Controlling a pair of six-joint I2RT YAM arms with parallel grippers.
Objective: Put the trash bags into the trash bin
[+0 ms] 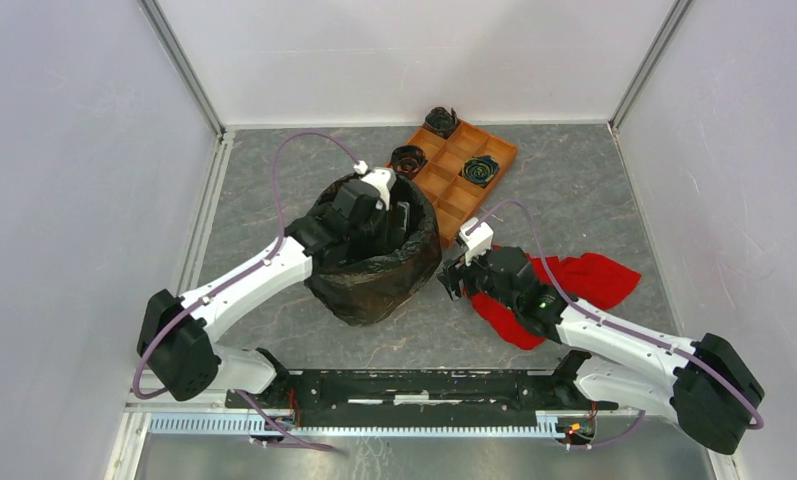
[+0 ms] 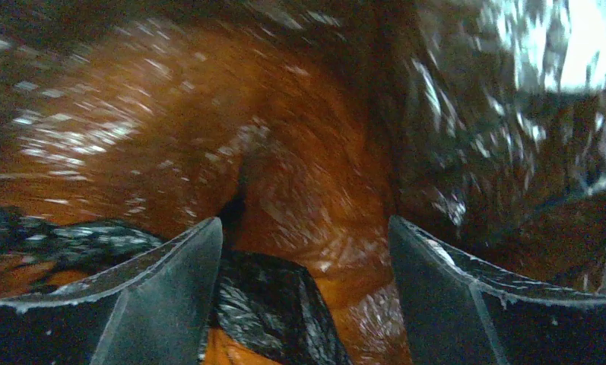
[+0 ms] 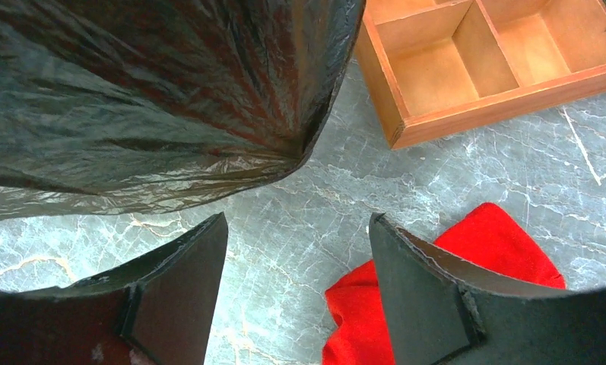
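Left gripper: sunk inside the mouth of the trash bin, fingers spread wide and clasping nothing; blurred orange wall ahead of the tips, a fold of black film lying low between the finger bases. Table: grey marbled top carrying every item below. Left arm: runs from its base at the near left up and rightward, crosses the near-left rim, wrist bent downward into the opening. Right arm: stretched low from the near right toward the left, passing over the red cloth. Trash bag: large wrinkled glossy sack draped over the bin at table centre, covering its outside; stands upright, long axis vertical, mouth facing up, narrowing toward the base; in the right wrist view its folds run down the side and gather at the lower edge. Tray: flat, orange, square compartments, just behind and right of the sack, set cornerwise. Red cloth: crumpled, right of the sack, under the right forearm. Right gripper: released, empty, above bare table, aimed at the sack's right flank, near but apart. Small wads: three dark rolls at the tray, two in compartments; the third at its left corner, compartment uncertain.
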